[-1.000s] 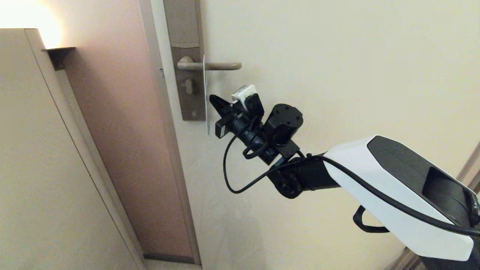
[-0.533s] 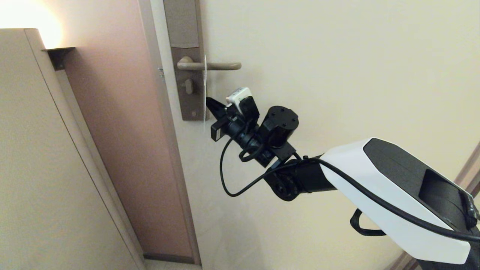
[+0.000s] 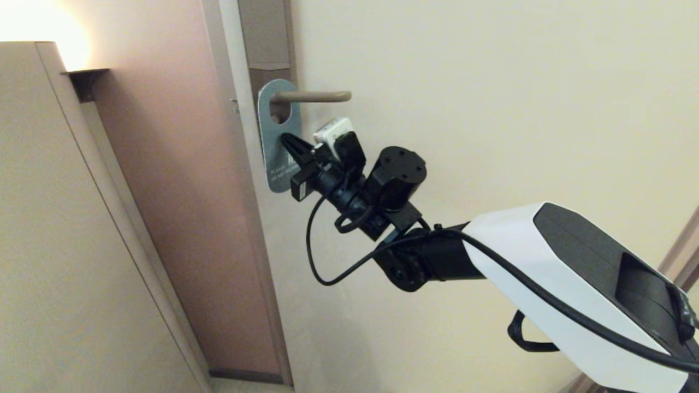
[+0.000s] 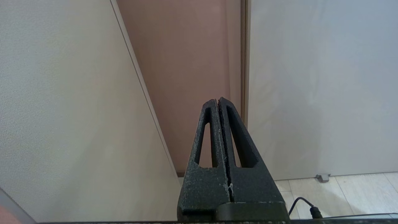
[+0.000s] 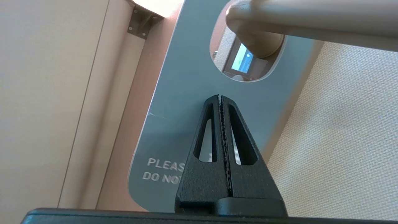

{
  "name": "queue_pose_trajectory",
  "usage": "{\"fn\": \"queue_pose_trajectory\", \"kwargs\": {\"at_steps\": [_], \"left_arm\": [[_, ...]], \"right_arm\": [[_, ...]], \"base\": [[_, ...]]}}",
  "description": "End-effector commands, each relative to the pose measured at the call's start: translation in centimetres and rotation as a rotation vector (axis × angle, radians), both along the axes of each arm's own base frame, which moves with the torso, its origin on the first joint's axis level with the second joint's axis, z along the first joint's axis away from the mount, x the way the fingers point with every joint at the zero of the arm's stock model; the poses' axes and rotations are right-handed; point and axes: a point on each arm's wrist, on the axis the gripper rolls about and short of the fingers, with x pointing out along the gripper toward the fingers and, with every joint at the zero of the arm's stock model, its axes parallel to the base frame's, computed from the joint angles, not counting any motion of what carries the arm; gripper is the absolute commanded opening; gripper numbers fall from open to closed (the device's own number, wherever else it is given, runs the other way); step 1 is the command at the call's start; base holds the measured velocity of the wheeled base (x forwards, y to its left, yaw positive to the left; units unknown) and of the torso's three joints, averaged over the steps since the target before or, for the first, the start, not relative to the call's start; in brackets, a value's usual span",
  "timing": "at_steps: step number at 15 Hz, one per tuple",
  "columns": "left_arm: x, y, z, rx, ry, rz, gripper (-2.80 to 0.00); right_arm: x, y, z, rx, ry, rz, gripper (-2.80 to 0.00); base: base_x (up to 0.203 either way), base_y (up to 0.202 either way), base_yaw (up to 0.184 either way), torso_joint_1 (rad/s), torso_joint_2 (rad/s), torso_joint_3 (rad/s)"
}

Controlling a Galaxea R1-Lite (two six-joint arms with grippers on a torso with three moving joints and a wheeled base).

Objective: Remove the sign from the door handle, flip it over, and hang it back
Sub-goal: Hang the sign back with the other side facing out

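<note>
Teal sign [image 3: 278, 136] hangs on the door handle [image 3: 317, 97]; right hand [image 3: 288, 143] (clenched, empty) touches it.

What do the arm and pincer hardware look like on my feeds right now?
The right arm has a glossy white shell with a black inset panel, then black joints and a round black motor housing. A loose black cable loops beneath the wrist, and a small white block sits on top. Both the right pincer and the left pincer are rough matte black, tapered, with slotted fingers.
</note>
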Motion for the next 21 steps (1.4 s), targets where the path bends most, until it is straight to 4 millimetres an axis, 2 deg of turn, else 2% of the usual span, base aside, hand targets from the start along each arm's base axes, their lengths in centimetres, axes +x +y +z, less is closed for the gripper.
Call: {"fn": "queue_pose_trajectory", "kwargs": {"at_steps": [1, 8, 12, 16, 21], "left_arm": [[0.0, 0.0, 0.0, 0.001, 0.002, 0.000, -2.80], [0.0, 0.0, 0.0, 0.001, 0.002, 0.001, -2.80], [0.0, 0.0, 0.0, 0.001, 0.002, 0.000, -2.80], [0.0, 0.0, 0.0, 0.001, 0.002, 0.001, -2.80], [0.0, 0.0, 0.0, 0.001, 0.002, 0.001, -2.80]], "right_arm": [[-0.1, 0.1, 0.0, 0.002, -0.007, 0.003, -2.80], [0.7, 1.2, -2.6, -0.023, 0.018, 0.006, -2.80], [1.3, 1.6, -2.9, -0.026, 0.024, 0.004, -2.80], [1.3, 1.5, -2.2, -0.016, 0.013, 0.002, -2.80], [0.7, -0.1, -0.2, -0.022, 0.012, -0.015, -2.80]], "base": [[0.000, 0.000, 0.000, 0.000, 0.00, 0.000], [0.000, 0.000, 0.000, 0.000, 0.00, 0.000], [0.000, 0.000, 0.000, 0.000, 0.00, 0.000], [0.000, 0.000, 0.000, 0.000, 0.00, 0.000], [0.000, 0.000, 0.000, 0.000, 0.00, 0.000]]}}
